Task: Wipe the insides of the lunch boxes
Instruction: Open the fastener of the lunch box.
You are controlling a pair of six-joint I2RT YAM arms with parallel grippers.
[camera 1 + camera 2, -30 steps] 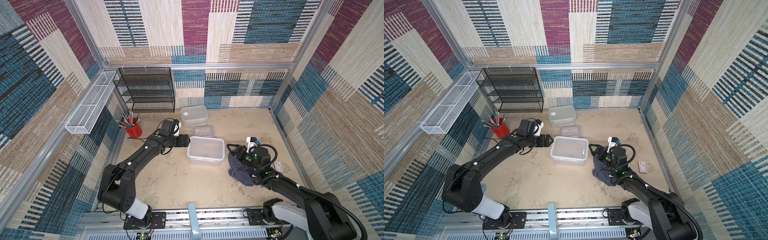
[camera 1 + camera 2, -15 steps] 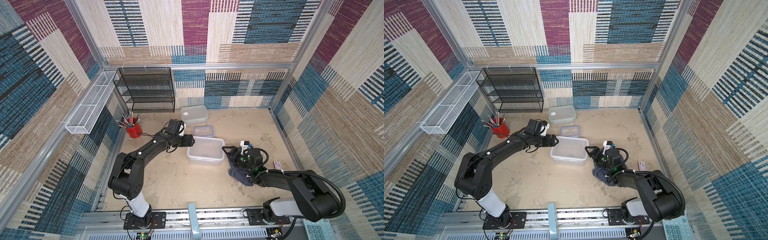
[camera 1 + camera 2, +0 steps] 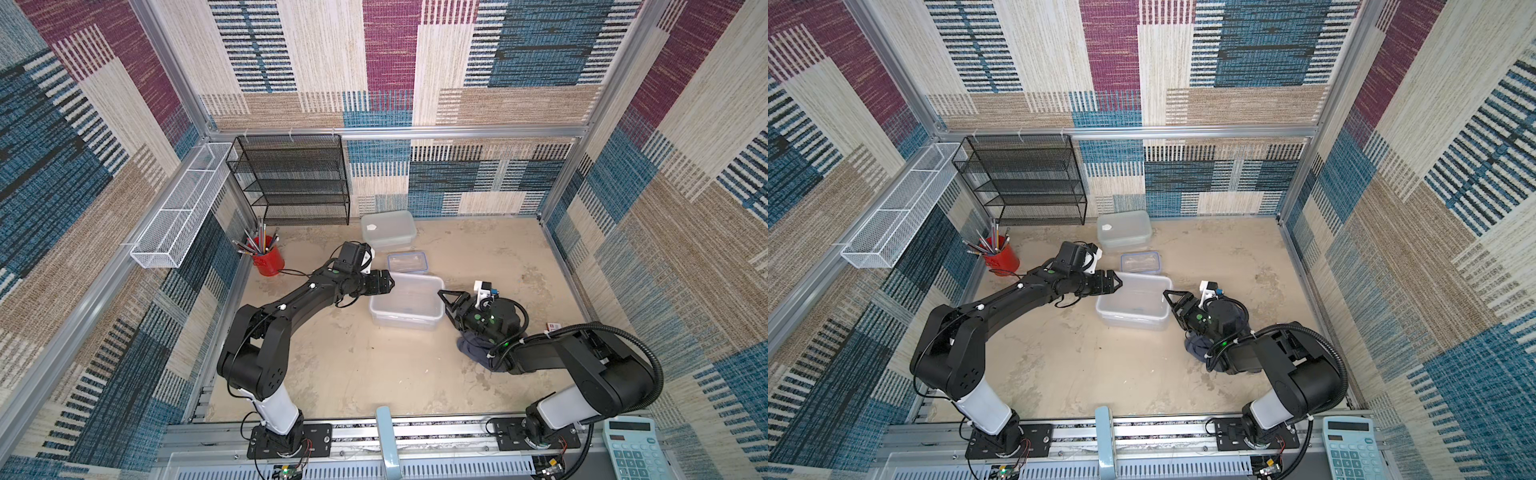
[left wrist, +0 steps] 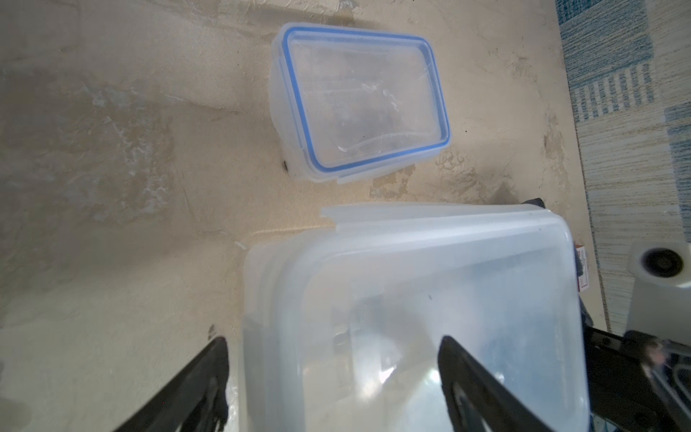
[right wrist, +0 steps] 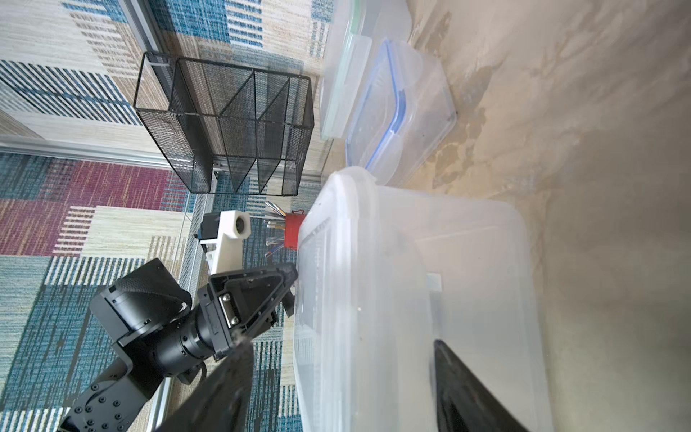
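Though top views left jaw gaps unclear, wrist views showed left gripper [image 4: 332,339] and right gripper [image 5: 342,343] spread astride the large lunch box's [image 4: 430,239] walls.

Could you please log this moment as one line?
left gripper open, big box end | right gripper open, opposite end | cloth unheld
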